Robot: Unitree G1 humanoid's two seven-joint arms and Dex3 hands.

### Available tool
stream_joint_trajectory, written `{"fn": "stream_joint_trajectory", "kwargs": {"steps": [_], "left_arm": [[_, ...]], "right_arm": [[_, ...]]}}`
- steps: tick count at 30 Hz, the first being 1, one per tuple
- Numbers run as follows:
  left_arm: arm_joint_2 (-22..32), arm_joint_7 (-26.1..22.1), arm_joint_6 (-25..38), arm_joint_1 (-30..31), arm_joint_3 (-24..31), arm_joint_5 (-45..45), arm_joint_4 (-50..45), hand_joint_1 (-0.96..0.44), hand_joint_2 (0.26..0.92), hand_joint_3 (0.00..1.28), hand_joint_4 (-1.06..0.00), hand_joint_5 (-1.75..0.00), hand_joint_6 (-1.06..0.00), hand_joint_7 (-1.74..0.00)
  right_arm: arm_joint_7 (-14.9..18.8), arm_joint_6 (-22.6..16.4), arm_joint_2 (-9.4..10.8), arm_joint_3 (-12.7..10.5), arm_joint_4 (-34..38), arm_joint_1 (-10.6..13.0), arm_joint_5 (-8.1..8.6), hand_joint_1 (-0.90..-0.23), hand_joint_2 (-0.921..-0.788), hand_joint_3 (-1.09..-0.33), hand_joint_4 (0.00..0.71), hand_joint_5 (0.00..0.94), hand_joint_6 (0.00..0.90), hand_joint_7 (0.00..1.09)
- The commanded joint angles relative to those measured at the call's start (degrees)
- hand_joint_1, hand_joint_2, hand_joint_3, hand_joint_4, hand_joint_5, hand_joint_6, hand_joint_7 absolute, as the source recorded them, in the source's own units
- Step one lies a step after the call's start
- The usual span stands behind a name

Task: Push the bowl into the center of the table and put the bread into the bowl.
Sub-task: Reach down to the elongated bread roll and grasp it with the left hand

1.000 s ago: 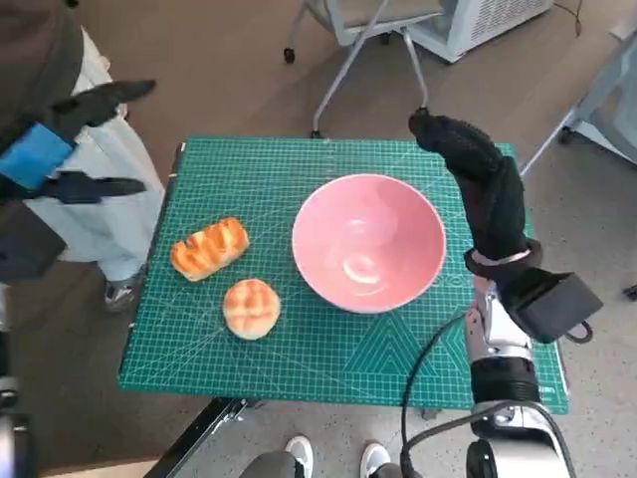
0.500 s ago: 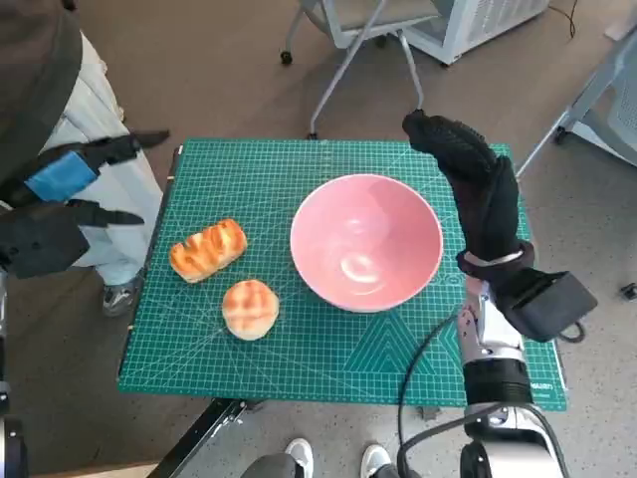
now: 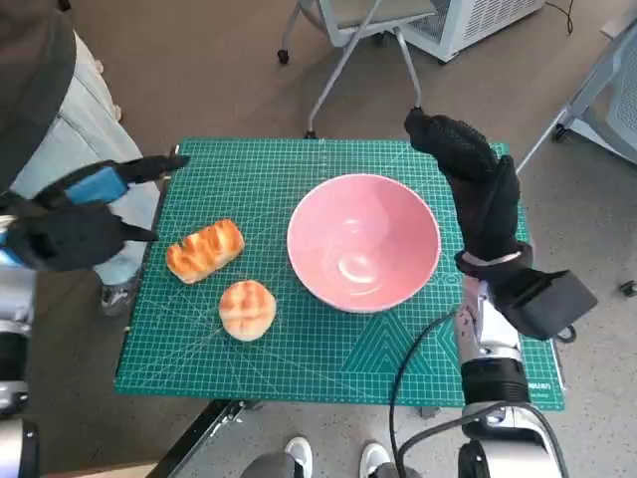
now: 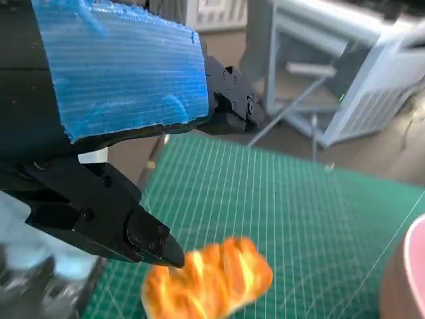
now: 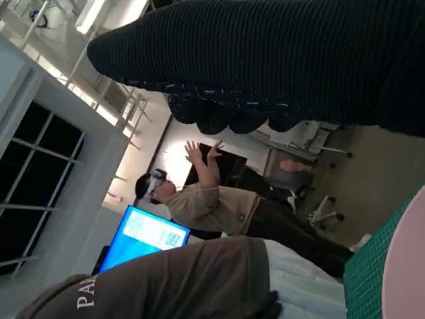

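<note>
1. Standing at the changeover between steps: the bowl [image 3: 363, 242] sits near the middle of the mat [image 3: 259, 159], a little toward the right hand's side, so the push looks done or nearly so, and the bread transfer is not yet begun.
2. The right hand [image 3: 476, 179] is held raised above and beside the bowl's right rim, fingers extended and grasping nothing; the glove is clear of the rim. The right wrist view shows only the glove, a sliver of bowl and people beyond.
3. The left hand [image 3: 85, 209] hovers off the mat's left edge, well left of the bowl, fingers spread and empty. In the left wrist view its fingertips [image 4: 156, 242] point toward the long loaf [image 4: 209, 279], apart from it.
4. The long loaf [image 3: 205, 249] lies left of the bowl, well apart from it; the round bun [image 3: 247, 309] lies nearer the bowl, toward its lower left.
5. Container check: the bowl is empty, showing only a glossy pink interior. No other container is present.
6. Next move, in my judgement: the left hand must come down over the long loaf, close on it from above, lift and carry it rightward over the bowl's rim.
</note>
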Motion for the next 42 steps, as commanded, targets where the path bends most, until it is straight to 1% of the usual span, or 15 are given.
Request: {"fn": "stream_joint_trajectory", "kwargs": {"steps": [1,6,10,15,20,28,36,42], "left_arm": [[-1.52,2.33,1.83,-0.13,-2.2,3.06,0.3,-0.08,0.787,0.01,-0.23,0.0,-0.35,0.0],[-3.39,5.65,3.63,-0.49,-3.91,5.83,1.82,-0.2,0.788,0.0,-0.23,0.0,-0.34,0.0],[-4.94,9.64,5.04,-0.48,-5.58,8.72,2.95,-0.29,0.793,0.0,-0.24,0.0,-0.34,0.0],[-7.0,12.82,7.2,-0.95,-7.36,10.96,4.65,-0.36,0.8,0.01,-0.25,0.0,-0.34,0.0],[-8.4,14.44,8.97,-0.95,-8.35,12.11,5.0,-0.44,0.809,0.01,-0.26,-0.01,-0.33,0.0],[-10.76,15.27,15.16,-0.12,-10.28,14.73,2.47,-0.51,0.833,0.01,-0.28,-0.01,-0.3,0.0],[-12.47,16.17,19.39,0.6,-11.51,16.58,1.49,-0.53,0.856,0.01,-0.28,0.0,-0.28,0.0],[-13.88,18.06,22.18,0.99,-12.61,17.99,1.9,-0.54,0.867,0.01,-0.28,0.0,-0.27,0.0]], "right_arm": [[0.44,-0.14,0.03,-0.15,1.35,0.44,0.0,-0.679,-0.921,-0.772,0.146,0.0,0.01,0.52],[0.58,-0.33,-0.14,-0.18,1.64,0.35,0.09,-0.675,-0.921,-0.772,0.145,0.0,0.007,0.53],[0.72,-0.39,-0.33,-0.22,1.51,0.48,0.17,-0.67,-0.921,-0.773,0.145,0.0,0.006,0.53],[0.88,-0.39,-0.53,-0.25,1.33,0.64,0.19,-0.666,-0.921,-0.774,0.146,0.0,0.005,0.53],[0.97,-0.36,-0.64,-0.25,1.03,0.84,0.16,-0.665,-0.921,-0.773,0.146,0.0,0.004,0.53],[1.0,-0.01,-0.78,-0.17,0.49,1.08,0.08,-0.67,-0.921,-0.774,0.147,0.001,0.001,0.54],[1.28,0.29,-1.03,-0.24,0.5,1.07,0.31,-0.676,-0.921,-0.774,0.149,0.001,0.0,0.54],[1.26,0.27,-1.02,-0.17,0.71,1.07,0.28,-0.676,-0.921,-0.773,0.149,0.001,0.0,0.54]]}}
